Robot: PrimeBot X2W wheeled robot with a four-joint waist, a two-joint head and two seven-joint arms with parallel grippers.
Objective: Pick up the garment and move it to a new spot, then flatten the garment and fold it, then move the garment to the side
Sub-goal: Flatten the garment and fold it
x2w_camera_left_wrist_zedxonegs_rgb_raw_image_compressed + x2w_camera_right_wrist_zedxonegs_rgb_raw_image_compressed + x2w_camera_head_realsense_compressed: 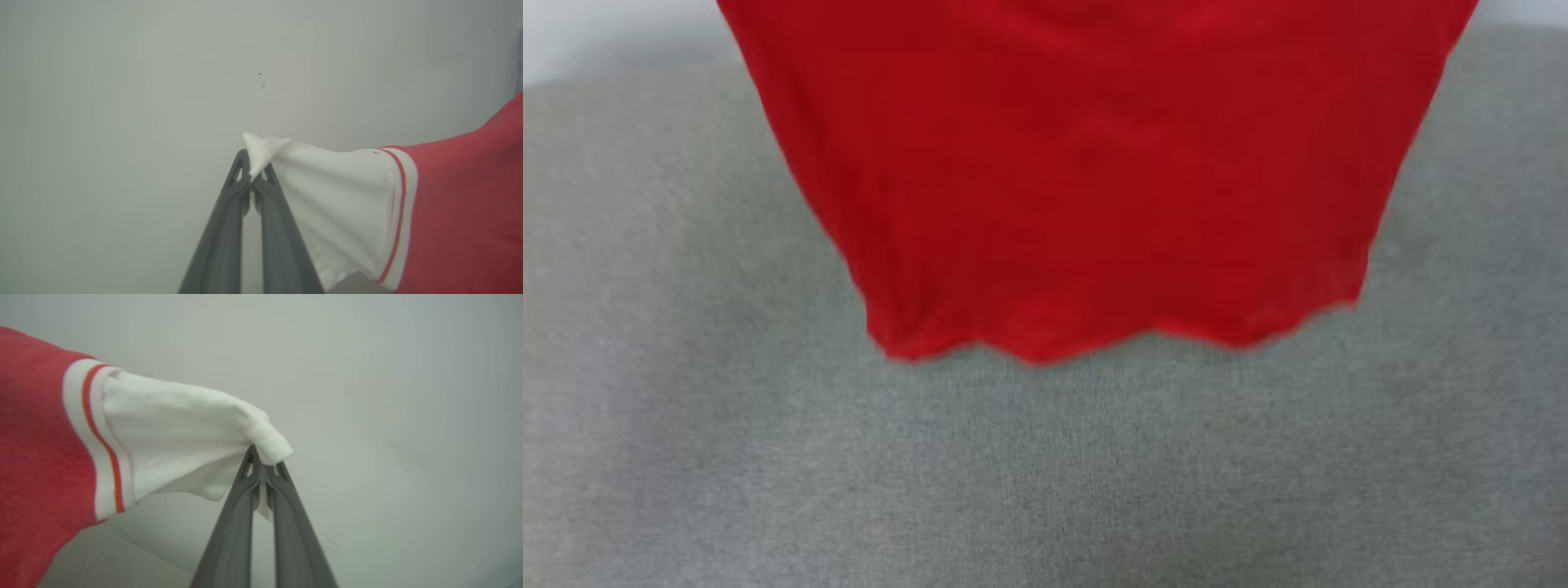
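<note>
The garment (1094, 180), a red jersey T-shirt, hangs spread above the grey surface in the head view, its wavy lower hem free. In the left wrist view my left gripper (252, 176) is shut on the tip of one white sleeve of the garment (339, 196), which stretches right to the striped trim and red body. In the right wrist view my right gripper (263, 467) is shut on the end of the other white sleeve of the garment (179, 428), which stretches left to the red body. No letters or number show on the side in view.
A grey cloth-covered table (1045, 474) lies beneath the hanging shirt. A pale plain wall (122, 102) stands behind both wrist views, and a strip of it shows at the far edge of the table (605, 41).
</note>
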